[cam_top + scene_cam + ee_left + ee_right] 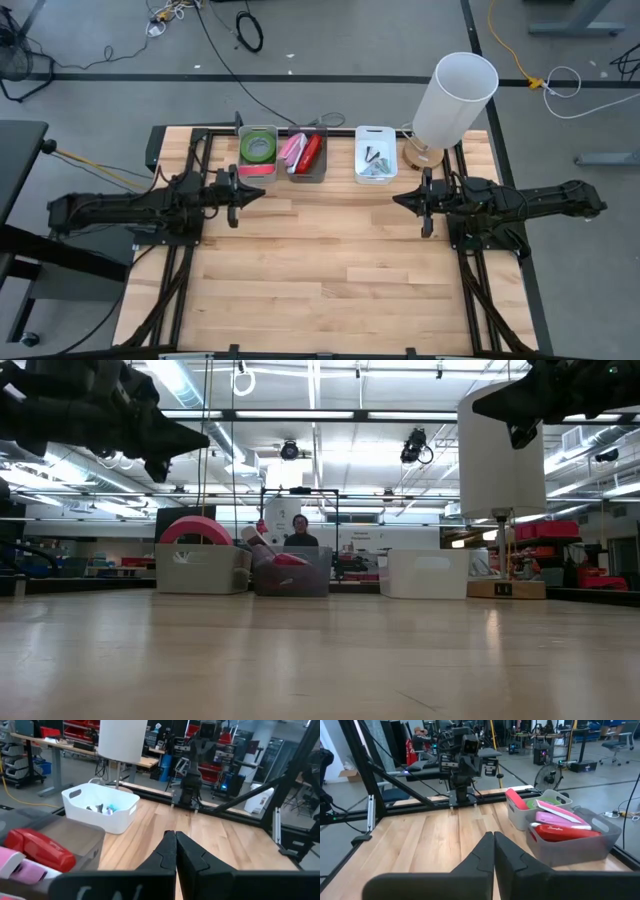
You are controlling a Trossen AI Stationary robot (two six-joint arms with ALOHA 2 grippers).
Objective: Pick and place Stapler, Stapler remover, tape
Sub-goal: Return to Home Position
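Note:
Three bins stand in a row at the table's far edge. The left bin [258,150] holds a green tape roll [258,147] and a red-pink roll [517,800] standing on edge. The grey middle bin [306,155] holds a red stapler [560,832] and a pink one [561,815]. The white bin [100,809] holds small stapler removers [372,160]. My left gripper [262,192] hovers shut in front of the left bins, pointing level toward the table's right. My right gripper [395,200] hovers shut and faces it.
A white-shaded lamp [452,98] on a wooden base stands at the far right corner beside the white bin. Bare wood [330,270] lies between the arms and toward the near edge. A person [299,532] shows far behind the table.

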